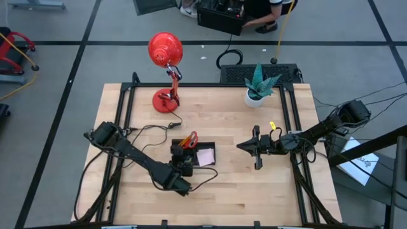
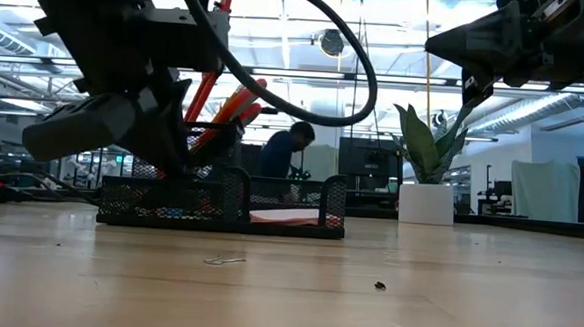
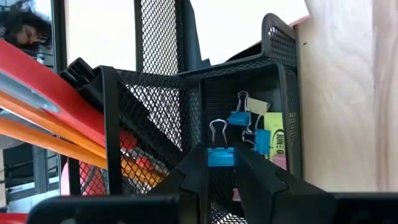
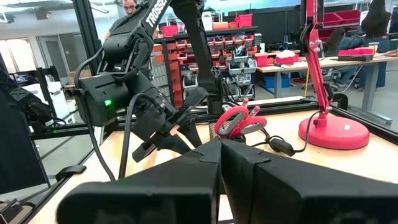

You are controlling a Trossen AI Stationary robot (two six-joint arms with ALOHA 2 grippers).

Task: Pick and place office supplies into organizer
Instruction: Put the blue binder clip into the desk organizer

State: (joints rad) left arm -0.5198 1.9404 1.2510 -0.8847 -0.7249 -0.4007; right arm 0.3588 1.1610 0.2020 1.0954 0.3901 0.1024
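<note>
Left claw (image 3: 219, 163) part open at blue clip (image 3: 220, 155) | over organizer (image 3: 280, 43); scissors (image 1: 189, 138) beside | right claw (image 1: 257, 147) closed, empty

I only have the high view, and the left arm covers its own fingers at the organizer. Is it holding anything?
Observer: Not yet. The left wrist view shows the left gripper part open at a blue clip.
Operator: Where is it aimed?
Observer: Into the small end compartment of the organizer, where two more clips lie beside a yellow piece.
Operator: And the right arm?
Observer: The right gripper is shut and empty, held above the table.
</note>
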